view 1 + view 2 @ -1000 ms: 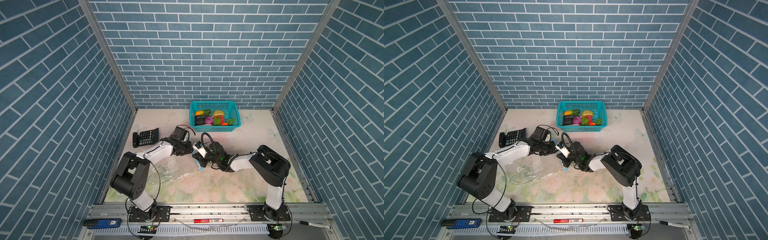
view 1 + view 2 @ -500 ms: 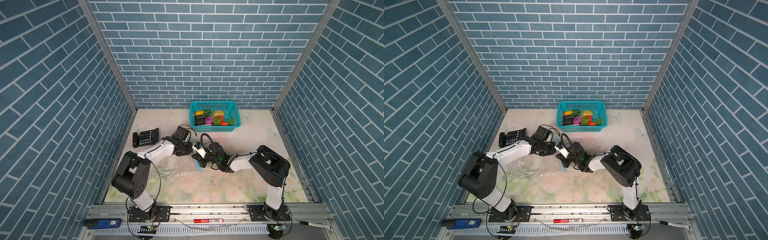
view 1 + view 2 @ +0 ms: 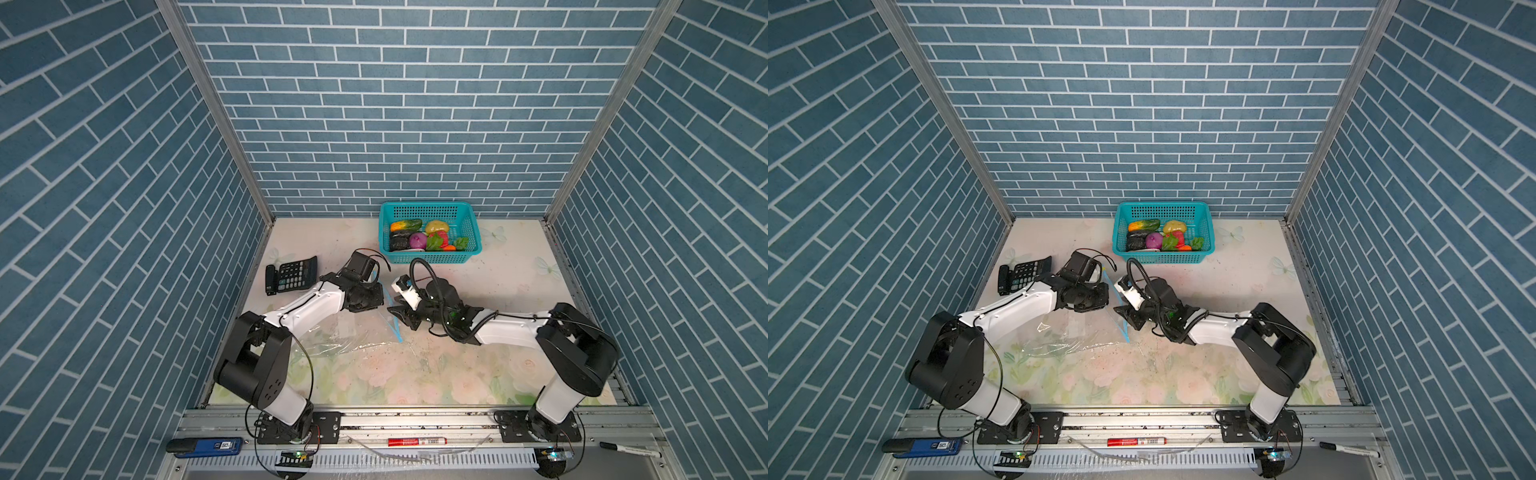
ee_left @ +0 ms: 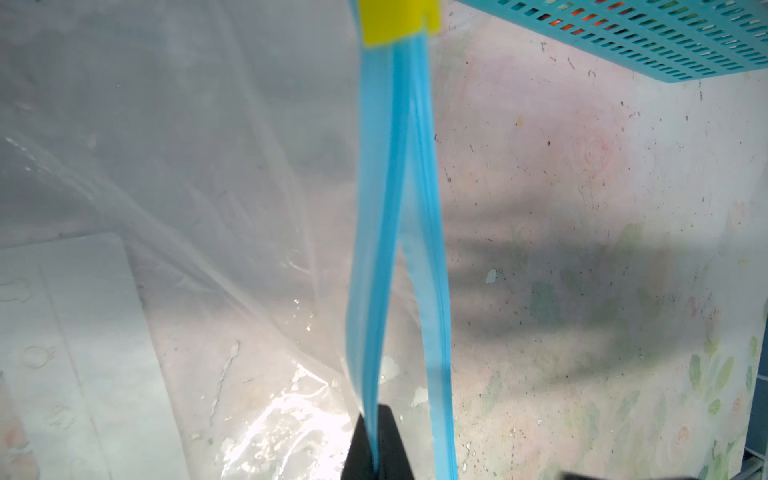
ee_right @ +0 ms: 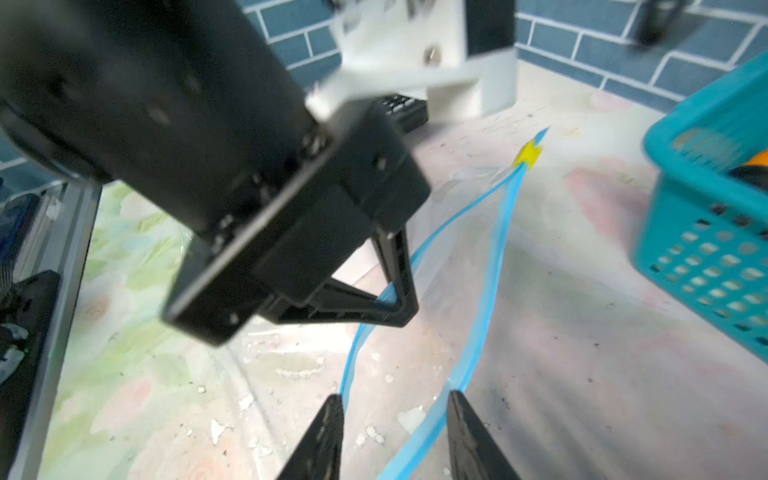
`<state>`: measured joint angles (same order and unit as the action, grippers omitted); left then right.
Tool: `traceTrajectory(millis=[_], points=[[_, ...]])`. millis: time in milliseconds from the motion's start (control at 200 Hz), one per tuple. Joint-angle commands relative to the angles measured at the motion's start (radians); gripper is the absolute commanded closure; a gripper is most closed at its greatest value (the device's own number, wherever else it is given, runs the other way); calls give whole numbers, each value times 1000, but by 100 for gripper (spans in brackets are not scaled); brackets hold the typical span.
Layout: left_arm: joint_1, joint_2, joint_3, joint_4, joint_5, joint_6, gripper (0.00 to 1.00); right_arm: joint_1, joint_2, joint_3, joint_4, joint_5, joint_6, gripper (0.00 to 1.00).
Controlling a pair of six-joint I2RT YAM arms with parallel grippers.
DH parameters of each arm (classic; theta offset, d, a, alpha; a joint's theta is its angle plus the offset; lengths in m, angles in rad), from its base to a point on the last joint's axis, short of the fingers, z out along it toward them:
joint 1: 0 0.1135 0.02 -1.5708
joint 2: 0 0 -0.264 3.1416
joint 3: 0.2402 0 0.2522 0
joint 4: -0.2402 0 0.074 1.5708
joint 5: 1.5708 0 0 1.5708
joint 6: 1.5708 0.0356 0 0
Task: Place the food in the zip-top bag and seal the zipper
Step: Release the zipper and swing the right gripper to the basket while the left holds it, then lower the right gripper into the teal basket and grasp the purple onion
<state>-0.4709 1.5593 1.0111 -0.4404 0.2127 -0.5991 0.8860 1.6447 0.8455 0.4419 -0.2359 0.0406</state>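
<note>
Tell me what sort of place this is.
Most likely a robot test booth, not a home kitchen. Brick-patterned wall panels in a metal frame enclose a table. The left arm and right arm are bolted to a metal rail. The food in the basket is toy produce.

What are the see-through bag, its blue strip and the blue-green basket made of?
The bag looks like thin clear plastic film: glossy, creased, the table showing through. Its blue strip seems thicker, smooth plastic, bending in a soft curve. The basket looks like stiff moulded plastic, with rows of holes.
</note>
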Motion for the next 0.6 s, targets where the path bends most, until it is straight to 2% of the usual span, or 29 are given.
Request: traceTrajectory(millis=[0,125,270,360,445,470,595], points=[[-4,-22,14,-40,-11,-19,100,-76,-52,149,-376,154,37,58],[-6,-21,23,-40,4,-30,100,-193,-27,318,-576,187,117,58],[-13,-18,42,-57,-1,-33,100,-276,65,535,-742,237,140,58],[-14,-11,53,-59,9,-33,100,-315,143,656,-807,159,104,58],[-16,10,80,-74,36,-22,100,-338,236,782,-888,155,97,58],[-18,15,90,-82,38,-17,100,-342,264,828,-920,123,97,58],[-17,34,104,-86,38,-22,100,-359,423,1073,-1104,142,121,59]])
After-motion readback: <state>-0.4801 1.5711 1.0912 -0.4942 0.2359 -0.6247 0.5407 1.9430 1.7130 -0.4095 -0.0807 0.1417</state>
